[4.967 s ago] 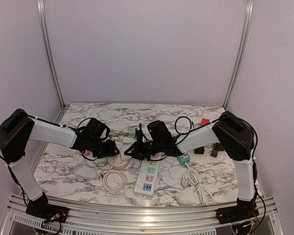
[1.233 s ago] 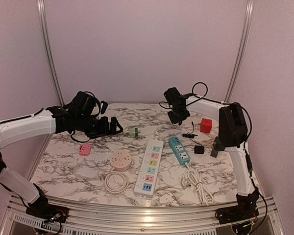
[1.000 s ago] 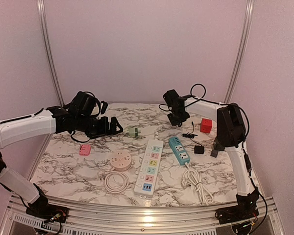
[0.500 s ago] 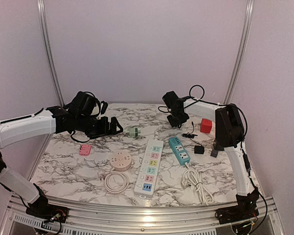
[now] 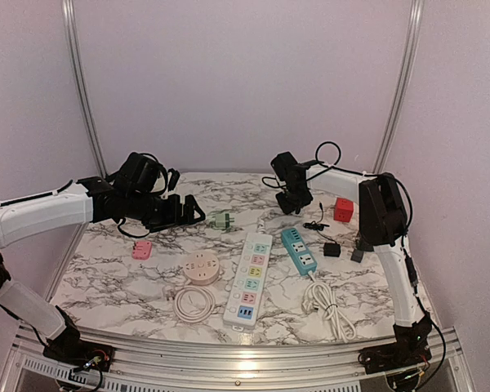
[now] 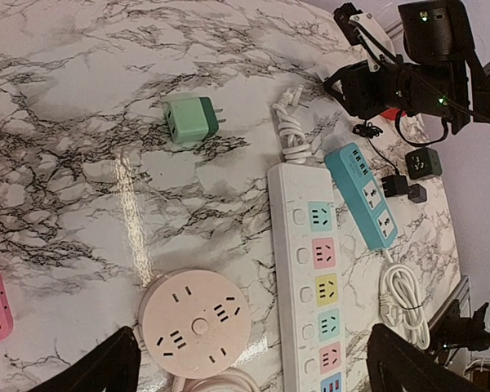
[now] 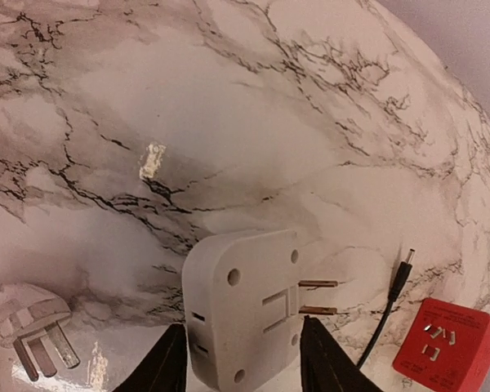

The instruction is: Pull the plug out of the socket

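Observation:
My right gripper (image 7: 245, 359) is opening around a white adapter plug (image 7: 245, 306) with two metal prongs pointing right. It is letting go of the plug on the marble table at the back, right of the middle (image 5: 294, 201). The long white power strip (image 5: 249, 278) with coloured sockets lies at the front centre with nothing plugged in; it also shows in the left wrist view (image 6: 310, 278). My left gripper (image 6: 257, 367) is open wide and empty, raised above the back left of the table (image 5: 184, 211).
A teal power strip (image 5: 299, 250), a round pink socket (image 5: 201, 267), a green adapter (image 5: 222, 220), a small pink adapter (image 5: 142, 249), a red cube adapter (image 7: 445, 347), black adapters (image 5: 332, 249) and coiled white cords (image 5: 331, 306) lie around. The white strip's own plug (image 7: 24, 322) lies left of the white adapter plug.
Five seconds ago both grippers were at the white strip; the left has since lifted away, and the right has moved, still low, to the back right. Over the last second my right gripper shifted slightly left with the plug. The left arm stayed still.

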`<state>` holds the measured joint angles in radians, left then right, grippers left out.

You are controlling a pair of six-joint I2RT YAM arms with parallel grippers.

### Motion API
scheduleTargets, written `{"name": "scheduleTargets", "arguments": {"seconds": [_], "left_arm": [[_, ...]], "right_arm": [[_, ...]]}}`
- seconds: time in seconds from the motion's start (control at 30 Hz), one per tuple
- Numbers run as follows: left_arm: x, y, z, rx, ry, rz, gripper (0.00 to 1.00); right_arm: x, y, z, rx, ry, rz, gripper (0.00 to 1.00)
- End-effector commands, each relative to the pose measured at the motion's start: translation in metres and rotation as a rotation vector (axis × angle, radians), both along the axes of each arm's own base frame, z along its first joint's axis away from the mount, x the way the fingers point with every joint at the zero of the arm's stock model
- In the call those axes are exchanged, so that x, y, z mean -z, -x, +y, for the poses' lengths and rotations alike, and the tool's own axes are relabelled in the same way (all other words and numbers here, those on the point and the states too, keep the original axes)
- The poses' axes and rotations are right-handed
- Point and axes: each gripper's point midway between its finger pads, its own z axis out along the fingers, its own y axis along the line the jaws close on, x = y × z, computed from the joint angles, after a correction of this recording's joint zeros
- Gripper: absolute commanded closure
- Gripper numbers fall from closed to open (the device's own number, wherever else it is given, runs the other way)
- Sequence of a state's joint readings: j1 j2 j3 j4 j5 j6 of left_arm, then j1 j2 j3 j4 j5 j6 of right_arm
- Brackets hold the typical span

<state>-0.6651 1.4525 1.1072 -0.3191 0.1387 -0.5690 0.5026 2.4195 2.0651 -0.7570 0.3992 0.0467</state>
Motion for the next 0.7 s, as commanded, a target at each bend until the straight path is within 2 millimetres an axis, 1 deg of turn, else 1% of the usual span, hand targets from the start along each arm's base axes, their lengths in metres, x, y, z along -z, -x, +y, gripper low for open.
{"name": "scheduleTargets", "arguments": {"seconds": [0.0,0.2,0.33,0.47,0.5,0.57,0.67], "left_arm": [[0.004,0.002,0.001,-0.001,-0.003,0.006,0.01],[0.002,0.001,0.002,-0.007,-0.005,0.0,0.01],[-0.001,-0.002,0.007,-0.035,-0.014,-0.02,0.01],[-0.01,-0.009,0.022,-0.096,-0.054,-0.075,0.01],[-0.012,-0.013,0.028,-0.122,-0.077,-0.096,0.01],[-0.018,-0.018,0.039,-0.157,-0.116,-0.138,0.01],[-0.027,-0.027,0.059,-0.223,-0.16,-0.195,0.01]], "right_arm": [[-0.039,-0.004,0.015,-0.017,-0.121,-0.048,0.52],[-0.06,-0.003,0.021,-0.026,-0.19,-0.082,0.34],[-0.08,0.001,0.023,-0.029,-0.235,-0.119,0.25],[-0.105,0.011,0.019,-0.025,-0.28,-0.183,0.18],[-0.121,0.014,0.016,-0.025,-0.301,-0.219,0.17],[-0.138,0.023,0.01,-0.022,-0.326,-0.275,0.15],[-0.163,0.042,-0.002,-0.019,-0.373,-0.369,0.13]]}}
